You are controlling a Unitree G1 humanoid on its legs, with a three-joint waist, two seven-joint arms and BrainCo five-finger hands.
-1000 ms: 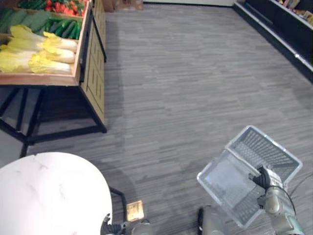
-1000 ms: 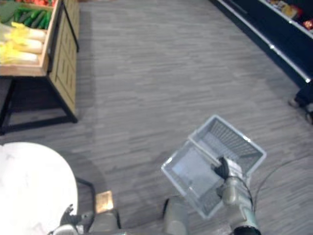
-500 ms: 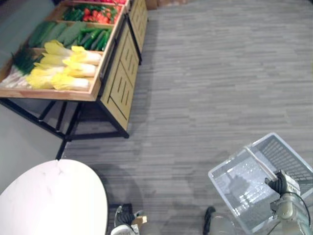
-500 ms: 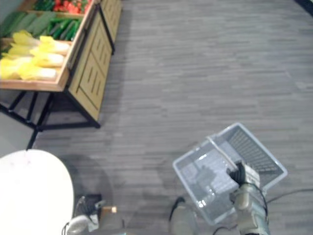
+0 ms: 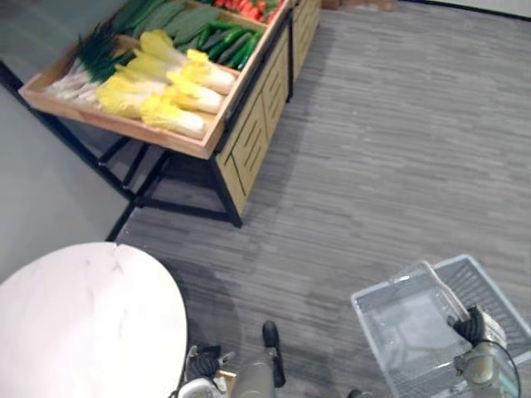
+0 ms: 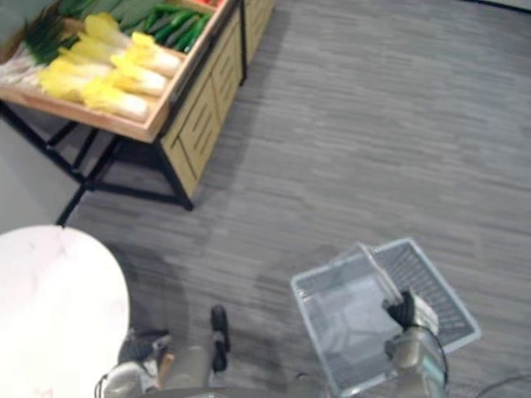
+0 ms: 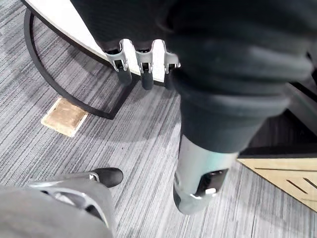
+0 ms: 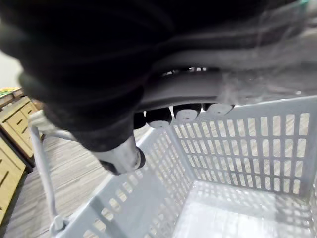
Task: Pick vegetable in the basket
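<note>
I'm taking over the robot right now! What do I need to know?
Right hand: shut on the handle of the basket.
Left hand: open, holding nothing, low by the white table.
The basket is empty. The vegetables lie on the wooden stand, across the floor.
Done: basket in hand.
Left: get to the stand, pick a vegetable, put it in the basket.

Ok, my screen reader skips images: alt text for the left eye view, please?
The robot's right hand grips the handle of an empty pale grey plastic basket over grey carpet. A wooden produce stand of yellow-white cabbages and green cucumbers stands upper left; a round white table lower left.
</note>
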